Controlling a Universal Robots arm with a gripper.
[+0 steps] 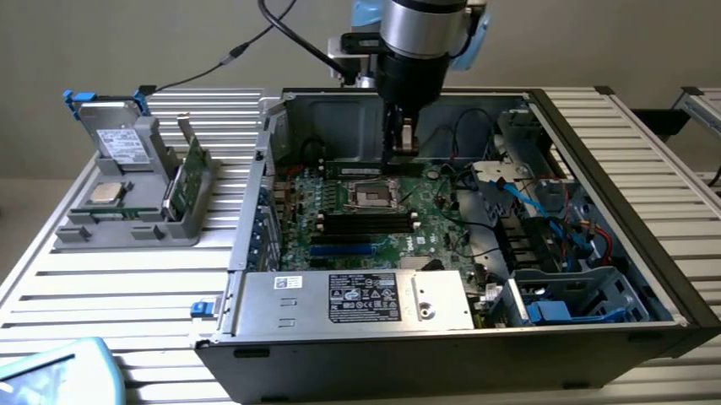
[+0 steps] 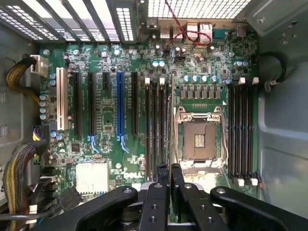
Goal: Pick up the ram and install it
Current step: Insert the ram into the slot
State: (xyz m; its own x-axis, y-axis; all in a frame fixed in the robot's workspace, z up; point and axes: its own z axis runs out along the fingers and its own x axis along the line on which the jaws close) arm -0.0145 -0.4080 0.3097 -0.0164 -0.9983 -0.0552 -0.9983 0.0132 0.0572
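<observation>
slatted table point(image 1: 113, 278) bears open computer case point(image 1: 451, 367); inside, gripper point(image 2: 169, 172) clamps ram point(image 2: 171, 125) over motherboard point(image 2: 108, 120).

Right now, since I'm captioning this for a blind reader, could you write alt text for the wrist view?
The gripper is shut on the ram, seen edge-on as a thin strip, above a green motherboard inside a computer case. The stick runs parallel to the black memory slots, beside the empty processor socket.
</observation>
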